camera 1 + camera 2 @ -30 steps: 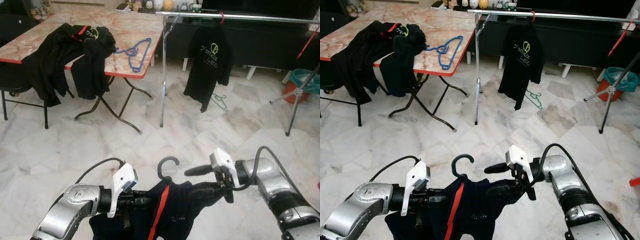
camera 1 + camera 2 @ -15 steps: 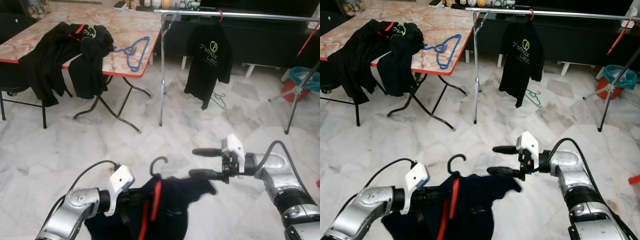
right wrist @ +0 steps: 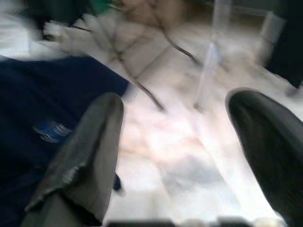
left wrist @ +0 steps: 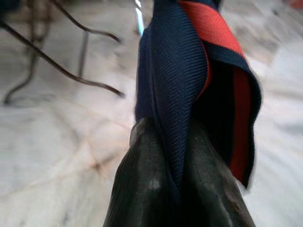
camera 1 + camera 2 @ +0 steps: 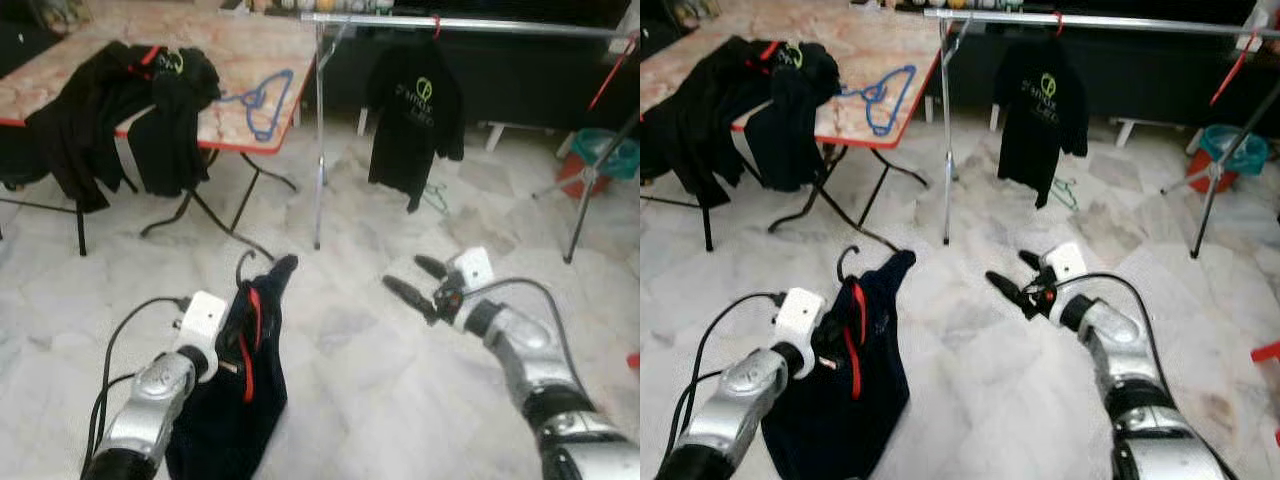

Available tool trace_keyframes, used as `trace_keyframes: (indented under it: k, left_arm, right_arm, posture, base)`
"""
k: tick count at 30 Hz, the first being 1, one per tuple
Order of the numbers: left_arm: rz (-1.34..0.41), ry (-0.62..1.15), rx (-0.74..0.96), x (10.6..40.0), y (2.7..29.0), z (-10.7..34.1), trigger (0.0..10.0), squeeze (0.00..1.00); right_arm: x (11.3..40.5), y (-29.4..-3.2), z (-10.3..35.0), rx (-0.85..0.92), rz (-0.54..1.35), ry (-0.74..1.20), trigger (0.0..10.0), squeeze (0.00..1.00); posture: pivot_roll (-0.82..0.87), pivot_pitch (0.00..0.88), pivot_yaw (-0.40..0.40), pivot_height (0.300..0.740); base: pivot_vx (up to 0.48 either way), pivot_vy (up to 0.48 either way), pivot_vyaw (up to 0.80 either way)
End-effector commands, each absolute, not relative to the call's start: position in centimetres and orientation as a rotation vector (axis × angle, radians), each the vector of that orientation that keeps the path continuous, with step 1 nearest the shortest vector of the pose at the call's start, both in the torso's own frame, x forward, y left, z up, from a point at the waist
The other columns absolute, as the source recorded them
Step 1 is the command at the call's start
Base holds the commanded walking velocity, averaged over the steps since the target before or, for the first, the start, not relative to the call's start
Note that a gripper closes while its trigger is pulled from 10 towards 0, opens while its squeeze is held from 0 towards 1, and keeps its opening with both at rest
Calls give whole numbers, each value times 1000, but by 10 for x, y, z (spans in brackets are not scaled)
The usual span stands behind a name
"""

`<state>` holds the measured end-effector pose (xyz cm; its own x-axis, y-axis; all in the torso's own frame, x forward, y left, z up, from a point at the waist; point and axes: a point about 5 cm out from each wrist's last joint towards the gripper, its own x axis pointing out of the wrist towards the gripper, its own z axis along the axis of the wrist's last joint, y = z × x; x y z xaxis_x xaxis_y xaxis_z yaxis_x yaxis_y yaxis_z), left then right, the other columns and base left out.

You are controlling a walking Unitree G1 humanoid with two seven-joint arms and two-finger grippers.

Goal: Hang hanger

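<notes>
A dark navy shirt with a red stripe hangs on a black hanger whose hook rises above its collar. My left gripper is shut on the shirt at the hanger; in the left wrist view the fabric is pinched between the fingers. My right gripper is open and holds nothing, apart from the shirt to its left; its fingers stand spread in the right wrist view. Ahead, a metal clothes rail carries a black T-shirt on a red hanger.
A folding table at the left holds black clothes and blue hangers. A green hanger lies on the marble floor below the rail. A red bucket with a teal liner and a tripod leg stand at the right.
My right gripper has drawn off to the right. The shirt now hangs narrow from the left gripper alone, held lower. The camera has hardly moved.
</notes>
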<state>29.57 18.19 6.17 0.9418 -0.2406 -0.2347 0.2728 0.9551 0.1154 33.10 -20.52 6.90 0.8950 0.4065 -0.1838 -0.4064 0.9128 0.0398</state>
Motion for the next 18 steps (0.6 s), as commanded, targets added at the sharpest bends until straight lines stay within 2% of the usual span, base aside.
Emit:
trace_keyframes:
  k: [1, 6, 11, 18]
  left_arm:
    - [-197, 142, 130, 302, 183, 72, 10000, 0]
    - [-79, 71, 49, 301, 183, 76, 10000, 0]
    - [-15, 25, 54, 300, 185, 79, 10000, 0]
    - [19, 15, 59, 300, 183, 78, 10000, 0]
  right_arm:
    - [326, -217, 56, 37, 231, 232, 10000, 0]
    - [306, -217, 25, 90, 19, 322, 10000, 0]
    - [298, -203, 13, 122, -33, 341, 10000, 0]
    - [299, -196, 12, 103, -25, 337, 10000, 0]
  posture:
    - [34, 101, -44, 740]
    - [35, 102, -52, 740]
    - [24, 95, -59, 740]
    - [26, 71, -69, 740]
  base:
    - [0, 0, 0]
    - [0, 0, 0]
    - [0, 0, 0]
    - [0, 0, 0]
